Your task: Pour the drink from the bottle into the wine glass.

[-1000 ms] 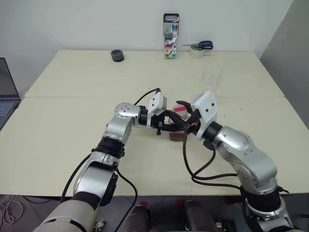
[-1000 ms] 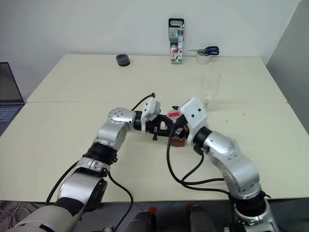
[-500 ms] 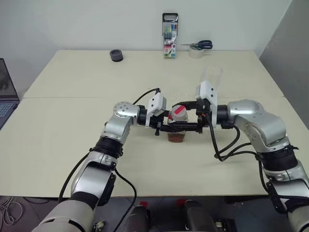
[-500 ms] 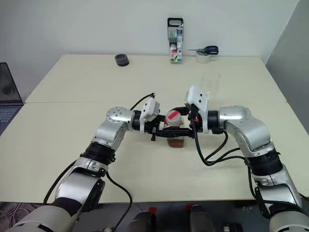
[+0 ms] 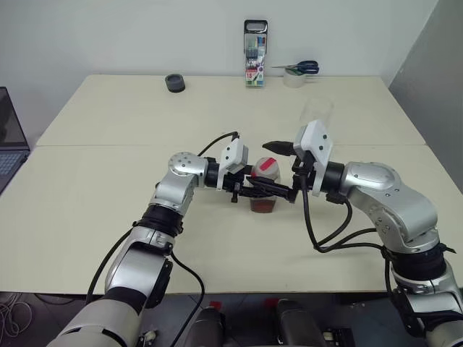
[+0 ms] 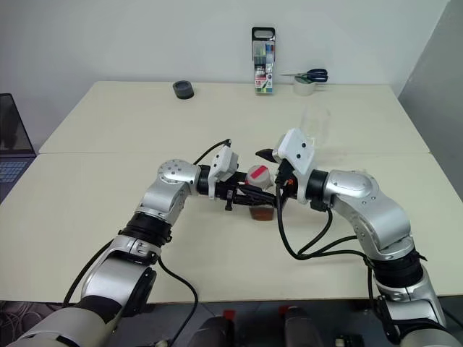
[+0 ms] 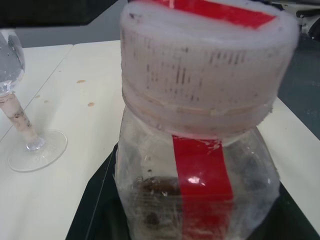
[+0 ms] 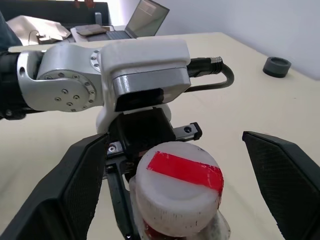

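The right gripper (image 5: pixel 281 170) has let go and is now opening wide around the cap. The left gripper (image 5: pixel 255 189) is squeezing the bottle (image 5: pixel 265 186) on the table. The wine glass (image 5: pixel 316 116) behind is waiting empty; nothing poured yet.

Bottle (image 7: pixel 195 190): clear crinkled plastic, glossy red strip, matt white cap (image 8: pixel 177 187). Wine glass (image 7: pixel 20 100): smooth clear glass. Surface (image 5: pixel 108 181): matt cream.
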